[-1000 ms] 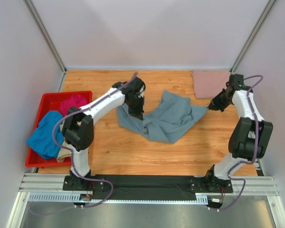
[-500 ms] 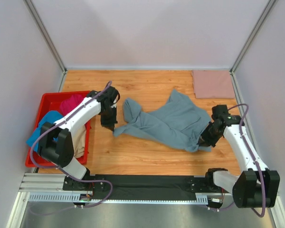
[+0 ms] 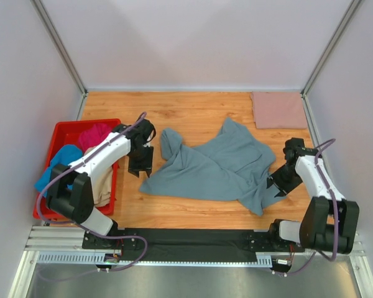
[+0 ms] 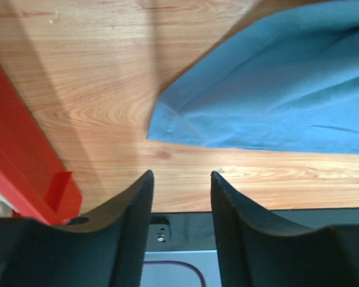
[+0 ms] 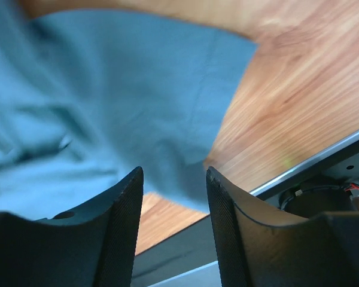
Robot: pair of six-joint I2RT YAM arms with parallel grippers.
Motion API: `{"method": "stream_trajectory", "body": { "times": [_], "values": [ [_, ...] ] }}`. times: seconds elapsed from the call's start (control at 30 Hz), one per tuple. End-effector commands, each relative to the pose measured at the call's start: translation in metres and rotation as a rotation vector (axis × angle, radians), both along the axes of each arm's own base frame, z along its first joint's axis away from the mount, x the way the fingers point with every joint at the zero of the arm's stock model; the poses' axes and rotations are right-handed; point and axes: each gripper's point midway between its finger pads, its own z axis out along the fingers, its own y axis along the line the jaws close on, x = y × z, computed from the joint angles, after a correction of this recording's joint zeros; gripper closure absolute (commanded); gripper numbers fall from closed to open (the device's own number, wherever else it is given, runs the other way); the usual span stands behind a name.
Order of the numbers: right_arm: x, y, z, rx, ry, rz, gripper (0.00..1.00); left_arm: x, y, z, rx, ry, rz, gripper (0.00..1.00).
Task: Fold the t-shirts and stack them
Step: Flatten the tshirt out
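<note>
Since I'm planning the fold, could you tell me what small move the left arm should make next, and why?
Probably ease the left hand forward and down to pinch the near corner of the grey-blue shirt: its jaws stand open and empty just short of that corner, and the shirt lies rumpled.

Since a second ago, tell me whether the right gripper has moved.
Yes. The right gripper has come toward the near edge of the table, away from the folded dusty-pink shirt in the far right corner.

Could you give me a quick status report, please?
Left gripper and right gripper open, empty. Grey-blue t-shirt lies rumpled, unfolded. Red bin stands apart.
</note>
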Motion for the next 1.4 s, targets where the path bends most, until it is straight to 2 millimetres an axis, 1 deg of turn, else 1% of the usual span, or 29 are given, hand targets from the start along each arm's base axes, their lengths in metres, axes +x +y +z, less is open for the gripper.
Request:
{"method": "stream_trajectory", "body": {
  "times": [0.0, 0.07, 0.1, 0.13, 0.17, 0.2, 0.23, 0.3, 0.33, 0.37, 0.4, 0.43, 0.6, 0.67, 0.7, 0.73, 0.8, 0.83, 0.97, 1.0, 1.07, 1.1, 1.13, 1.17, 1.2, 1.23, 1.27, 1.33, 1.37],
  "values": [
    [-0.009, -0.018, -0.037, -0.015, 0.086, -0.154, 0.56, 0.007, 0.012, 0.02, 0.045, -0.094, 0.002, 0.47],
    [-0.016, -0.023, -0.048, -0.011, 0.122, -0.201, 0.58, 0.011, 0.013, 0.029, 0.039, -0.134, -0.007, 0.45],
    [-0.017, -0.033, -0.049, -0.029, 0.115, -0.237, 0.58, 0.012, 0.011, 0.033, 0.023, -0.147, -0.012, 0.45],
    [-0.016, -0.038, -0.049, -0.035, 0.099, -0.251, 0.58, 0.009, 0.003, 0.039, -0.028, -0.158, -0.02, 0.45],
    [-0.015, -0.044, -0.049, -0.042, 0.084, -0.244, 0.58, 0.011, -0.003, 0.042, -0.066, -0.177, -0.019, 0.45],
    [-0.013, -0.055, -0.05, -0.048, 0.057, -0.28, 0.57, 0.01, -0.008, 0.047, -0.106, -0.196, -0.021, 0.45],
    [-0.011, -0.061, -0.051, -0.053, 0.044, -0.29, 0.57, 0.004, -0.017, 0.046, -0.163, -0.181, -0.028, 0.45],
    [0.0, -0.076, -0.051, -0.061, -0.017, -0.28, 0.56, 0.003, -0.027, 0.052, -0.235, -0.214, -0.019, 0.45],
    [0.003, -0.082, -0.052, -0.066, -0.025, -0.27, 0.56, -0.003, -0.031, 0.049, -0.268, -0.197, -0.023, 0.44],
    [0.006, -0.085, -0.051, -0.069, -0.032, -0.259, 0.56, -0.002, -0.034, 0.05, -0.286, -0.212, -0.025, 0.44],
    [0.014, -0.091, -0.049, -0.073, -0.061, -0.237, 0.55, -0.003, -0.034, 0.052, -0.3, -0.223, -0.023, 0.43],
    [0.018, -0.093, -0.048, -0.071, -0.071, -0.225, 0.55, -0.007, -0.034, 0.048, -0.305, -0.216, -0.025, 0.43],
    [0.037, -0.095, -0.046, -0.055, -0.138, -0.2, 0.55, -0.01, -0.034, 0.041, -0.309, -0.206, -0.032, 0.43],
    [0.038, -0.088, -0.052, -0.021, -0.142, -0.203, 0.55, -0.01, -0.035, 0.04, -0.31, -0.208, -0.036, 0.43],
    [0.036, -0.09, -0.056, -0.031, -0.133, -0.209, 0.55, -0.009, -0.034, 0.039, -0.305, -0.209, -0.037, 0.43],
    [0.032, -0.088, -0.063, -0.021, -0.107, -0.215, 0.55, -0.007, -0.033, 0.039, -0.298, -0.216, -0.038, 0.43],
    [0.02, -0.093, -0.074, -0.059, -0.053, -0.221, 0.55, -0.005, -0.032, 0.04, -0.289, -0.221, -0.043, 0.43],
    [0.018, -0.093, -0.077, -0.061, -0.044, -0.22, 0.55, -0.001, -0.033, 0.045, -0.287, -0.234, -0.047, 0.43],
    [0.01, -0.092, -0.088, -0.067, -0.02, -0.209, 0.56, 0.002, -0.031, 0.05, -0.274, -0.237, -0.049, 0.43],
    [0.008, -0.094, -0.089, -0.081, -0.011, -0.21, 0.58, 0.002, -0.031, 0.05, -0.271, -0.24, -0.046, 0.43],
    [0.007, -0.094, -0.087, -0.087, -0.014, -0.215, 0.62, 0.002, -0.031, 0.05, -0.274, -0.24, -0.042, 0.43],
    [0.008, -0.093, -0.085, -0.08, -0.021, -0.216, 0.62, 0.003, -0.032, 0.05, -0.274, -0.24, -0.042, 0.43],
    [0.009, -0.093, -0.082, -0.081, -0.032, -0.213, 0.62, 0.003, -0.031, 0.049, -0.27, -0.235, -0.04, 0.43],
    [0.006, -0.092, -0.08, -0.077, -0.022, -0.212, 0.61, 0.003, -0.032, 0.05, -0.27, -0.237, -0.041, 0.43],
    [0.006, -0.093, -0.077, -0.085, -0.021, -0.212, 0.59, 0.004, -0.031, 0.049, -0.266, -0.234, -0.039, 0.43],
    [0.01, -0.095, -0.072, -0.09, -0.037, -0.214, 0.59, 0.005, -0.032, 0.05, -0.268, -0.234, -0.039, 0.43],
    [0.005, -0.092, -0.069, -0.083, -0.02, -0.218, 0.58, 0.006, -0.032, 0.049, -0.269, -0.234, -0.036, 0.43],
    [0.007, -0.092, -0.062, -0.08, -0.028, -0.223, 0.57, 0.007, -0.034, 0.049, -0.274, -0.233, -0.043, 0.43],
    [0.003, -0.088, -0.061, -0.065, -0.008, -0.225, 0.57, 0.008, -0.035, 0.049, -0.277, -0.232, -0.045, 0.43]
  ]
}}
